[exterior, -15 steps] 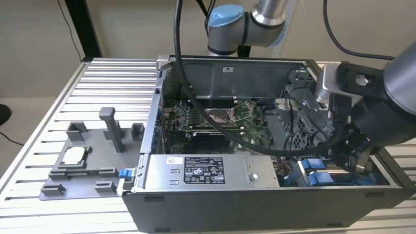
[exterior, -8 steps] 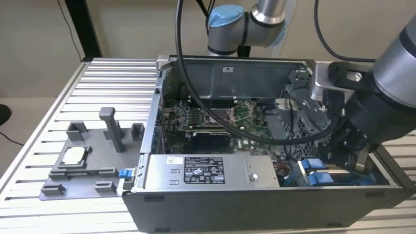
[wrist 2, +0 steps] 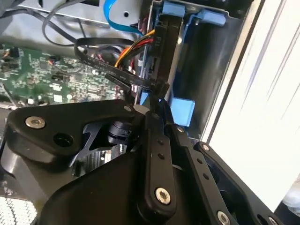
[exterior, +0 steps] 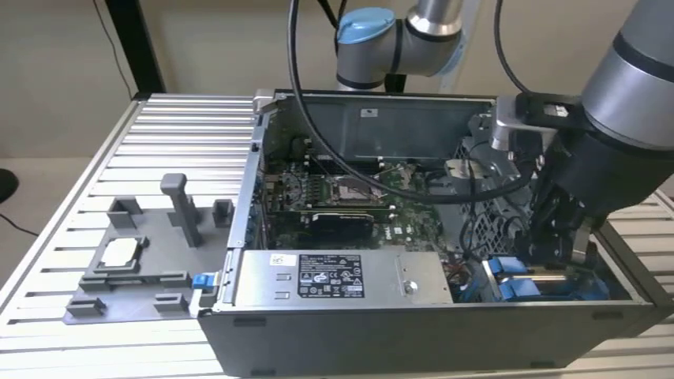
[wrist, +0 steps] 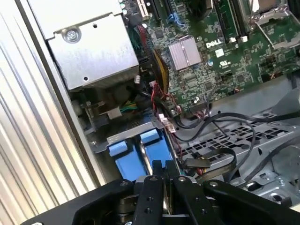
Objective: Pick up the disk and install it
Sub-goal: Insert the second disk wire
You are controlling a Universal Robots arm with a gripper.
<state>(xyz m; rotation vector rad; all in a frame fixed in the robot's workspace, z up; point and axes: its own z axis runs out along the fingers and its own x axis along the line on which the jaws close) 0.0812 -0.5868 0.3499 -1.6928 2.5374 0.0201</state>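
Observation:
The disk (exterior: pixel 555 278) stands on edge in the drive bay at the front corner of the open computer case, at the exterior view's right. Its blue carrier (wrist: pixel 132 161) and end tabs (exterior: pixel 513 287) frame it. My gripper (exterior: pixel 558 251) reaches down into that bay from above. In both wrist views the black fingers (wrist 2: pixel 161 140) press together with no disk between them, so my gripper (wrist 2: pixel 153 112) is shut on nothing. A narrow silver strip shows beyond the fingertips of my gripper (wrist: pixel 163 165).
A grey power-supply box (exterior: pixel 316 276) lies along the case front beside the bay. The green motherboard (wrist: pixel 206 51) and loose black cables (wrist: pixel 208 126) sit close by. A grey fixture (exterior: pixel 137 268) with a small silver chip (exterior: pixel 119 251) rests on the slatted table (exterior: pixel 179 134).

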